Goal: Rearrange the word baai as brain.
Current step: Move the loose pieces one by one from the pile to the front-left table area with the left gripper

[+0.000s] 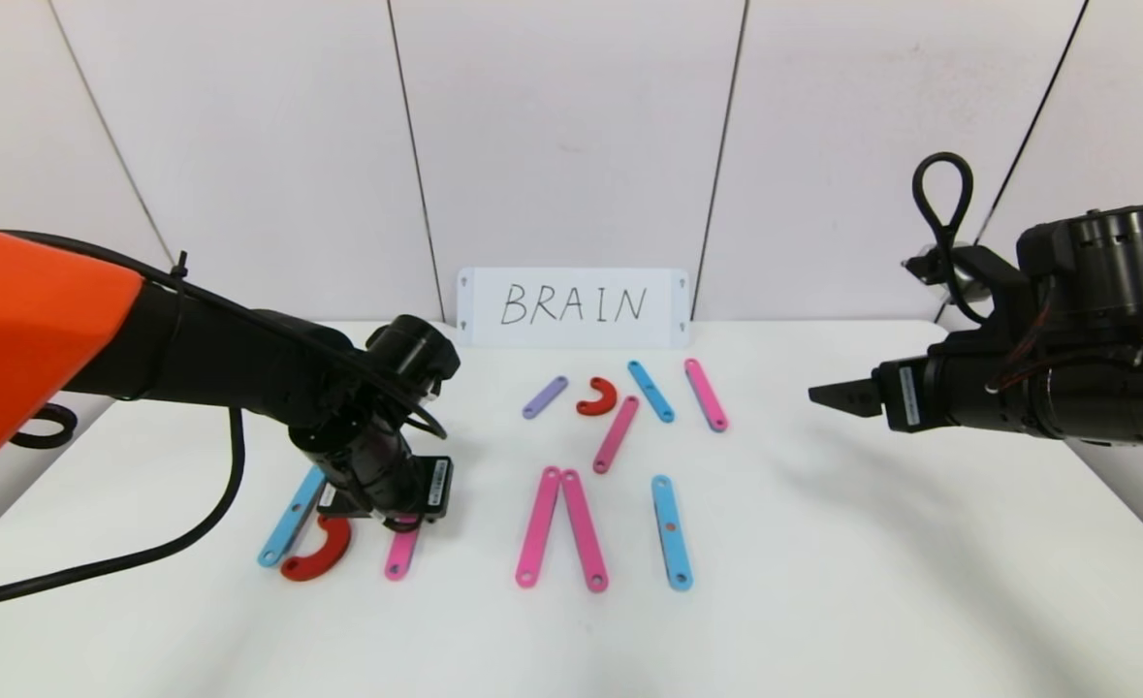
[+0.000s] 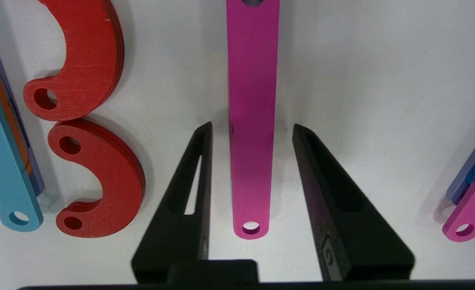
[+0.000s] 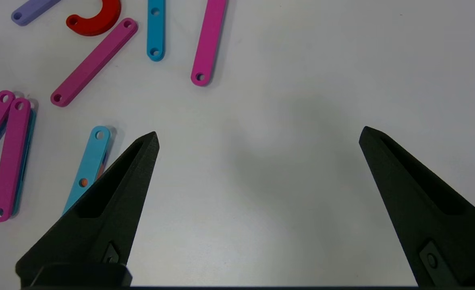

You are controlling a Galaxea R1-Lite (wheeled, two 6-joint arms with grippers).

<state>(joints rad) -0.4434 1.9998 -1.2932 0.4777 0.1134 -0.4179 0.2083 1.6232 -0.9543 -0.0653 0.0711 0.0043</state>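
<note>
i count five pink strips (image 1: 537, 526), three light-blue strips (image 1: 671, 531), one purple strip (image 1: 544, 396), three red arcs (image 1: 597, 396), and one white card (image 1: 572, 306) on my table (image 1: 823, 582).

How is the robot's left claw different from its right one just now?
The left gripper is down at the table, straddling a pink strip; the right gripper hangs above bare table, around nothing. The left's fingers are narrowly parted, the right's spread wide. Both are black, pointed and open.
</note>
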